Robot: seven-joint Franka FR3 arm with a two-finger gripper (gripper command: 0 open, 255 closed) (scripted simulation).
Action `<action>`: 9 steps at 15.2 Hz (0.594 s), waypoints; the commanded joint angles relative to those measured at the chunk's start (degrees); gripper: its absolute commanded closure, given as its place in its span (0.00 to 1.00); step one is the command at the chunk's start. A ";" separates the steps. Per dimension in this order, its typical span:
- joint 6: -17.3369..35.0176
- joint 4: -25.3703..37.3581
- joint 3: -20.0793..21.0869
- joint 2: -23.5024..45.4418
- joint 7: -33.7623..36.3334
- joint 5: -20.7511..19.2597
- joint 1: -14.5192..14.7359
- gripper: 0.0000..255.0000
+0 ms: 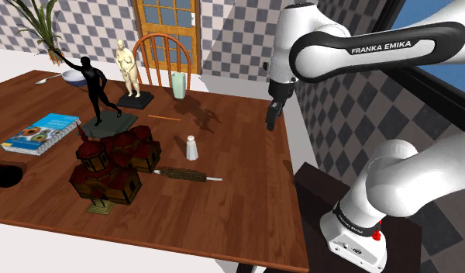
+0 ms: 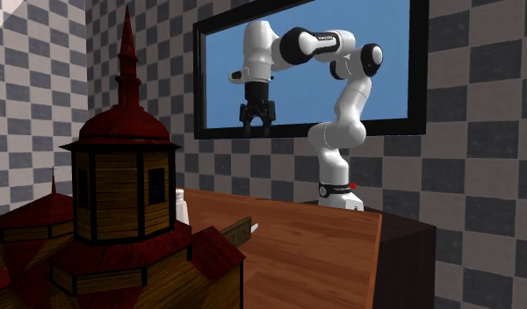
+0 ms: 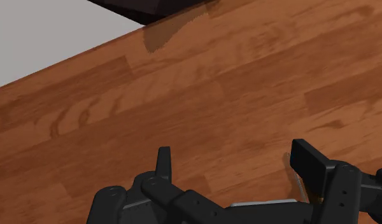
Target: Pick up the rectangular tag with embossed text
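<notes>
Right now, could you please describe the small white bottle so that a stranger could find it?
Start at the wooden table. Right of the red-roofed model house, in the shoulder view, stands the bottle. It alone is small, white and tapered.

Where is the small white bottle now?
In the shoulder view, the white bottle stands on the table, right of the model buildings, near the dark rod.

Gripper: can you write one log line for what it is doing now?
gripper: open | holding: nothing | place: above table, near its edge
</notes>
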 commanded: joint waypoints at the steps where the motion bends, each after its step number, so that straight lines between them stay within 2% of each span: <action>1: 3.48 0.17 1.04 3.10 0.23 0.83 1.20 0.00; 9: 17.56 0.96 4.83 16.15 0.49 2.70 5.10 0.00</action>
